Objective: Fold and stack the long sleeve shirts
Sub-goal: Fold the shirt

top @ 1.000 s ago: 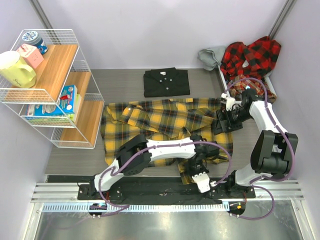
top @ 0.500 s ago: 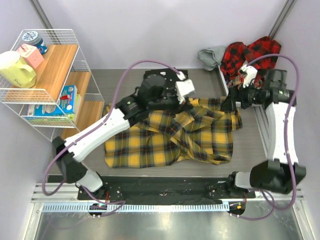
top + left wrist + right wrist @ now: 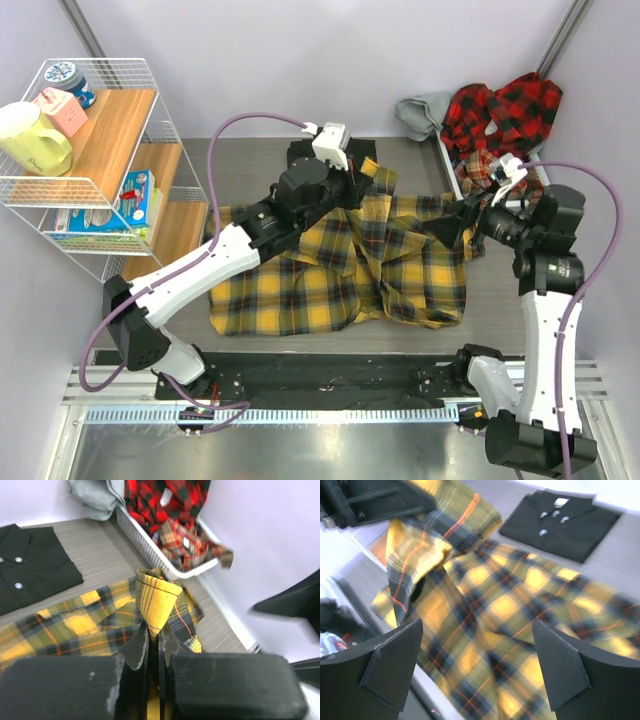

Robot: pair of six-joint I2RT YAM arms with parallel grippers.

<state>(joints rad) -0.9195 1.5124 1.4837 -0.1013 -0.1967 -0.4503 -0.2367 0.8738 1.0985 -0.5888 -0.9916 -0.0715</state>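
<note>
left end effector (image 3: 152, 636) closed on a lifted fold of the yellow-and-black plaid shirt (image 3: 300, 290), which lies spread on the table (image 3: 150, 315) just in front of the folded black shirt (image 3: 30, 570). right end effector (image 3: 475, 630) wide open near the plaid shirt's right edge, apparently touching nothing.

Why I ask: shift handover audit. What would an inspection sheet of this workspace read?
Surface: grey table, shirts lying on it.
Job's things: yellow plaid shirt spread out, one fold lifted; black shirt folded behind it; red plaid shirts heaped in white basket.
Clutter: grey cloth by basket; wire shelf with mug.
Grippers: left gripper shut on yellow plaid shirt; right gripper open, holding nothing.
Cables: purple cables loop free, nothing snagged seen.
Surroundings: pale walls.
</note>
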